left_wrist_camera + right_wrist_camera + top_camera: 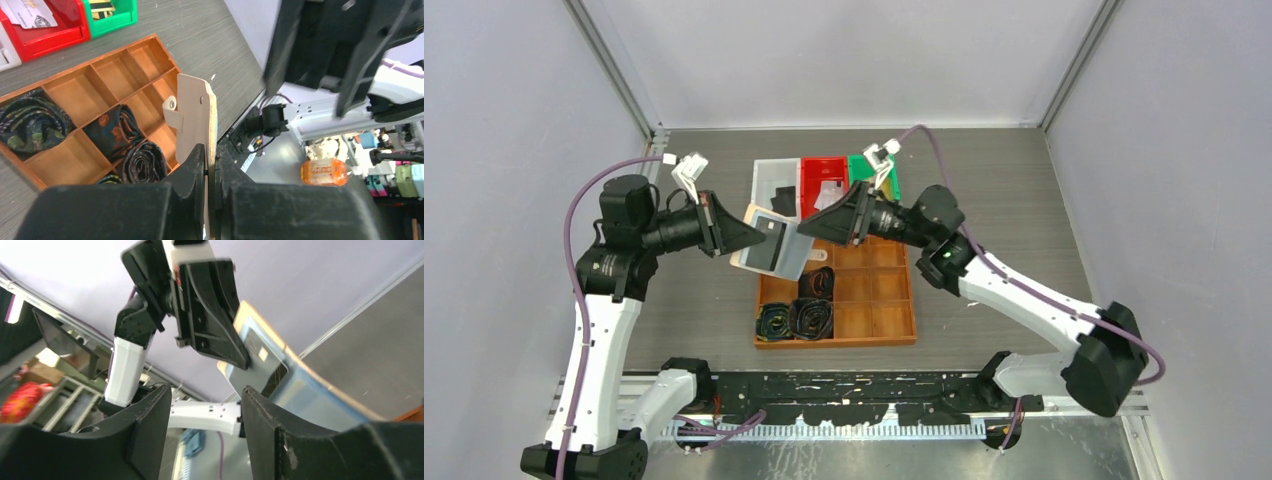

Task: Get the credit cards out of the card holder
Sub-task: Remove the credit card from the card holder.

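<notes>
**Left pincer** [754, 238]: clenched on the card holder [776, 245]. The holder is lifted off the counter [1014, 190] and hangs in the air over the far left corner of the wooden tray [874, 300], between the two arms. In the left wrist view it stands edge-on between the fingers [192, 170]. Its tan outer face is turned toward the tray, and its strap tab [171, 109] sticks out past the holder's edge.

**Right pincer** [812, 227]: released. Its fingers [150, 430] stand spread apart with nothing between them. It points at the holder from the right and sits just beside the holder's edge. Whether it touches the holder cannot be told from any view.

**Holder contents:** the inner side faces up toward the overhead camera. One black card [257, 347] sits in a pale blue, shiny inner pocket (the right wrist view shows it best, close under the tip of the left pincer). A small light square marks the card's face. Whether other pockets hold cards cannot be told.

**Bins:** three small bins stand in a row on the counter beyond the tray, touching or nearly touching each other:
- white bin [769, 172] — dark cards [782, 197] lie inside
- red bin [809, 170] — white cards [30, 17] lie inside
- green bin [120, 15] — a gold card [102, 6] lies inside

**Tray:** the wooden tray rests flat on the counter, directly below the raised holder. Coiled neckties [809, 318] occupy compartments at its near left.
</notes>
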Robot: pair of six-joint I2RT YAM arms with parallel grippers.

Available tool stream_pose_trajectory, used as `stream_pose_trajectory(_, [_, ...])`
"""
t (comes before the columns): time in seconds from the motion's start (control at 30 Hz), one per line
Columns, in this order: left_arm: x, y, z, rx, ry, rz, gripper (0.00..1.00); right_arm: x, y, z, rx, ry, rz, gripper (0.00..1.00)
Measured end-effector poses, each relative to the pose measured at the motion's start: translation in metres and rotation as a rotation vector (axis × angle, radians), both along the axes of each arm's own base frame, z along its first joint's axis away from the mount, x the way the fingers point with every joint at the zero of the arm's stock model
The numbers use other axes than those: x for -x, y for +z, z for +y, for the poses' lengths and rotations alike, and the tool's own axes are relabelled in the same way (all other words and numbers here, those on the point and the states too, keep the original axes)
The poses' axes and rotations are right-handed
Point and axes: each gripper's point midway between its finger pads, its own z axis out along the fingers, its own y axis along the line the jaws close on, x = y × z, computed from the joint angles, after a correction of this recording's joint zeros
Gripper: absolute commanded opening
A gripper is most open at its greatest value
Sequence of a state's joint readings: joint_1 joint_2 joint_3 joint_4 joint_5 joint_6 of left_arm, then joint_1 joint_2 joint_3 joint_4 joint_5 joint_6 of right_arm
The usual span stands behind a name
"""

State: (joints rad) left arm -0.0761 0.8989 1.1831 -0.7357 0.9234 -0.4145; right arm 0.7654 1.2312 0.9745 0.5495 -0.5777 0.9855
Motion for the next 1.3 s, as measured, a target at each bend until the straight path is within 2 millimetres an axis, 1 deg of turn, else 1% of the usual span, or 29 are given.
stream_pose_trajectory(0.13, [-0.002, 0.007, -0.002, 0.031, 0.013, 0.011, 0.0, 0.006, -0.032, 0.024, 0.011, 0.08, 0.129, 0.57])
stream_pose_trajectory(0.2, [-0.004, 0.01, -0.002, 0.046, 0.019, 0.015, 0.0, 0.009, -0.041, 0.029, 0.009, 0.104, 0.173, 0.56])
stream_pose_trajectory(0.27, [-0.004, 0.012, -0.002, 0.058, 0.025, 0.021, 0.0, 0.009, -0.047, 0.03, 0.006, 0.113, 0.202, 0.56])
stream_pose_trajectory(0.33, [-0.006, 0.016, -0.003, 0.072, 0.031, 0.025, 0.0, 0.01, -0.046, 0.029, -0.008, 0.12, 0.213, 0.56])
stream_pose_trajectory(0.47, [-0.007, 0.024, -0.004, 0.112, 0.032, 0.024, 0.0, 0.013, -0.037, 0.028, -0.041, 0.13, 0.2, 0.55])
stream_pose_trajectory(0.57, [-0.007, 0.026, -0.006, 0.145, 0.03, 0.043, 0.0, 0.015, -0.035, 0.028, -0.049, 0.137, 0.196, 0.55])
stream_pose_trajectory(0.83, [-0.007, 0.033, -0.009, 0.2, 0.03, 0.075, 0.0, 0.012, -0.042, 0.036, -0.067, 0.155, 0.223, 0.51])
stream_pose_trajectory(1.0, [-0.007, 0.035, -0.01, 0.227, 0.03, 0.091, 0.0, 0.011, -0.044, 0.041, -0.093, 0.177, 0.245, 0.46])
stream_pose_trajectory(1.13, [-0.007, 0.037, -0.011, 0.243, 0.03, 0.094, 0.0, 0.013, -0.04, 0.043, -0.127, 0.198, 0.256, 0.39])
stream_pose_trajectory(1.23, [-0.006, 0.036, -0.011, 0.248, 0.026, 0.094, 0.0, 0.015, -0.033, 0.043, -0.162, 0.215, 0.258, 0.28])
stream_pose_trajectory(1.3, [-0.005, 0.037, -0.011, 0.251, 0.025, 0.092, 0.0, 0.015, -0.03, 0.042, -0.18, 0.223, 0.261, 0.18])
